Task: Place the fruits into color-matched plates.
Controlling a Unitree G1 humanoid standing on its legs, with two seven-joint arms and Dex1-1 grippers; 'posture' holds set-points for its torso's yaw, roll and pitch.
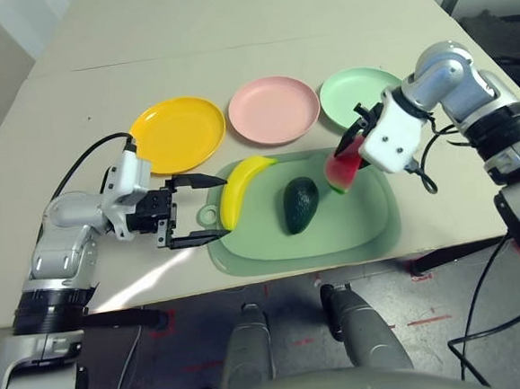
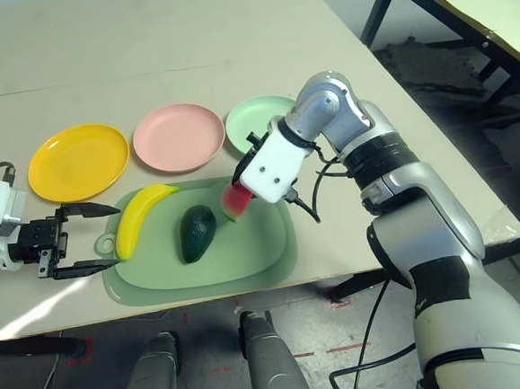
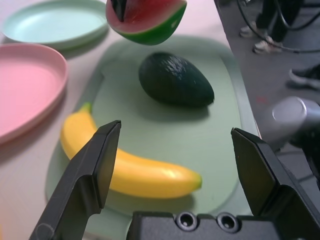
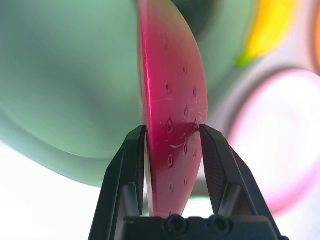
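Note:
My right gripper point(image 1: 345, 156) is shut on the red watermelon wedge point(image 1: 342, 172), its fingers point(image 4: 127, 165) clamping the wedge's flat red faces point(image 4: 172, 125) over the back right part of the green cutting mat point(image 1: 353, 232). The dark green avocado point(image 1: 301, 204) lies in the middle of the mat and the yellow banana point(image 1: 241, 185) lies on its left part. My left gripper point(image 1: 228, 206) stands open at the mat's left edge, fingers on either side of the banana's near end point(image 3: 150, 177). Behind the mat sit the yellow plate point(image 1: 177, 133), pink plate point(image 1: 274, 109) and mint green plate point(image 1: 356, 92), all bare.
The table's front edge runs just below the mat. A black cable point(image 1: 82, 163) loops from my left wrist over the tabletop. Another table's dark legs point(image 2: 381, 9) stand on the floor at the far right.

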